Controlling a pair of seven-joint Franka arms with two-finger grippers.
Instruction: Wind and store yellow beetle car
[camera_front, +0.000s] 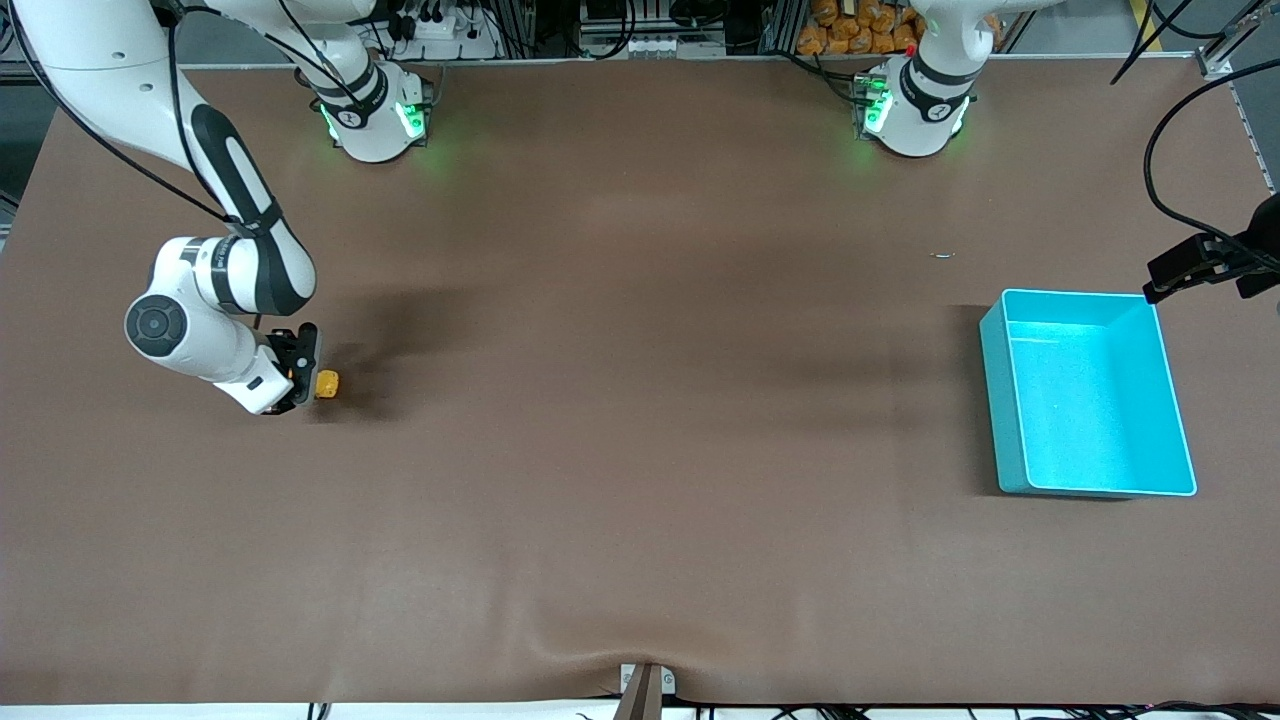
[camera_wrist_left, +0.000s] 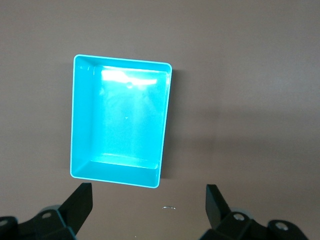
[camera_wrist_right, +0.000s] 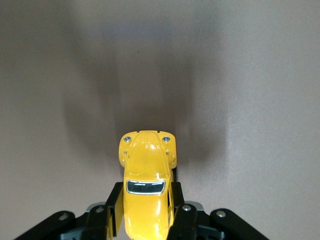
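Note:
The yellow beetle car (camera_front: 327, 384) is tiny, rounded and glossy, with a dark window. It sits low at the table near the right arm's end. My right gripper (camera_front: 303, 378) is shut on its sides; in the right wrist view the car (camera_wrist_right: 146, 190) pokes out between the black fingers (camera_wrist_right: 113, 205). The turquoise bin (camera_front: 1090, 392) stands empty at the left arm's end. My left gripper (camera_wrist_left: 149, 200) is open and empty, up in the air over the table beside the bin (camera_wrist_left: 120, 120); in the front view only its dark tip (camera_front: 1195, 266) shows at the edge.
A small shiny scrap (camera_front: 942, 255) lies on the brown table cover (camera_front: 640, 400) between the bin and the left arm's base; it also shows in the left wrist view (camera_wrist_left: 169, 207). A bracket (camera_front: 645, 685) sits at the table's near edge.

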